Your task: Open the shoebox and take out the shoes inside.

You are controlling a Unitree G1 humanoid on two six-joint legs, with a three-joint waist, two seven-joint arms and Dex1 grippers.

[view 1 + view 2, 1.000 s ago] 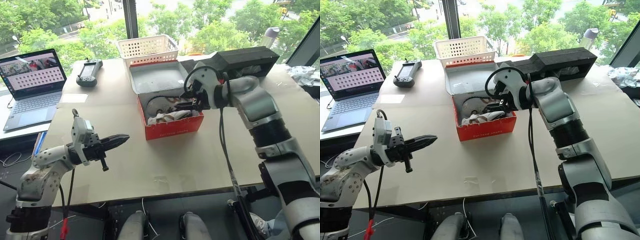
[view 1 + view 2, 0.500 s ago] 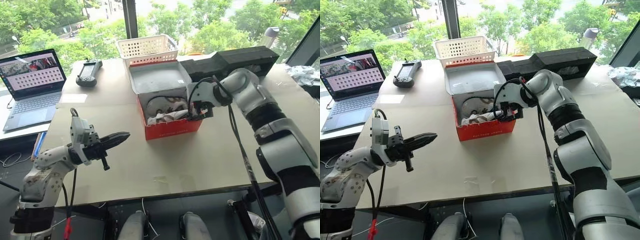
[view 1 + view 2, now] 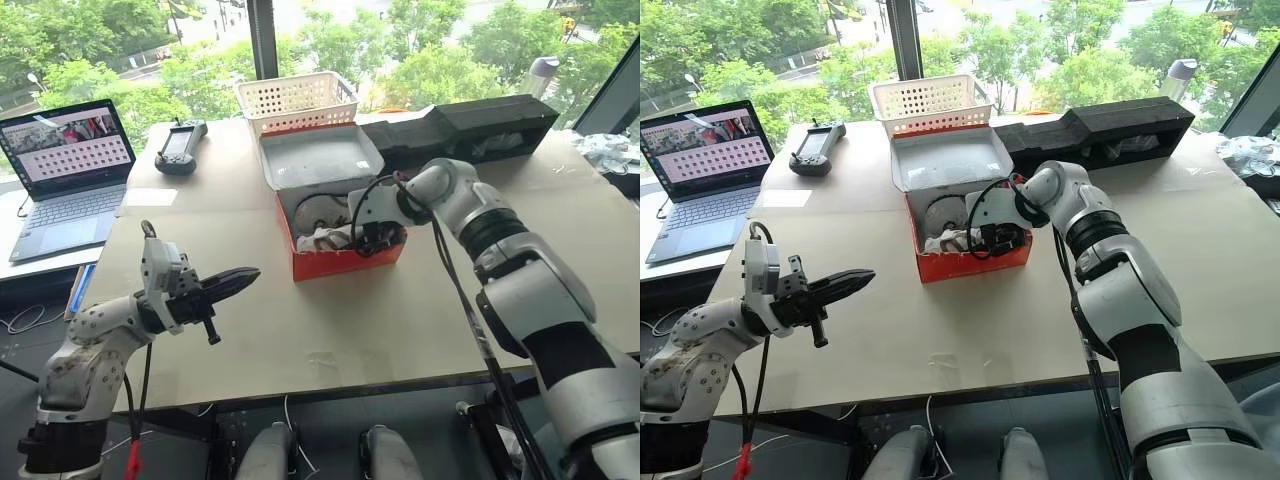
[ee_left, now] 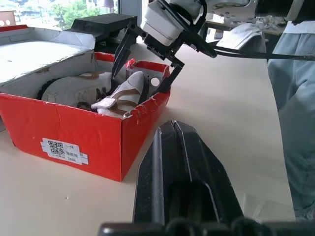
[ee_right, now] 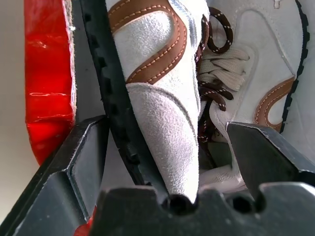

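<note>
Right wrist view: right gripper (image 5: 167, 147), jaws spread, straddles an off-white suede sneaker (image 5: 162, 98) inside the open red cardboard shoebox (image 3: 340, 262), tabletop nine o'clock. Close squarely across the upper. Left gripper (image 3: 235, 282) clenched, empty.

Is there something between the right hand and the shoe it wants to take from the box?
Nothing visible. The shoebox lid is open, and the right hand is open with its fingers on either side of the nearer shoe, which stands on edge against the box's red wall.
</note>
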